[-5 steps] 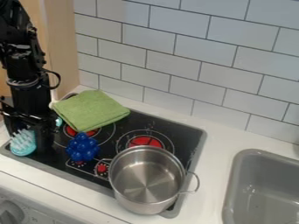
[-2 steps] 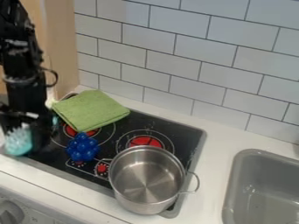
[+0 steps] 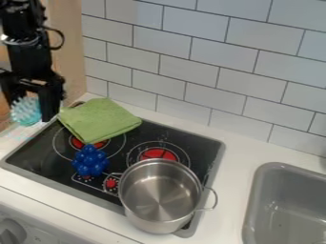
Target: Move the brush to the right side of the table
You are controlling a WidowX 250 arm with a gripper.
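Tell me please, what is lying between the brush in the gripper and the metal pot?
In the camera view, the knobbly blue object lies between the brush and the metal pot, on the black stovetop.

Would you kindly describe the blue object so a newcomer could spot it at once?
Find the black stovetop left of the grey sink. On it, in front of the green cloth and left of the steel pot, sits a cluster of rounded blue lobes. It alone is deep blue and bumpy.
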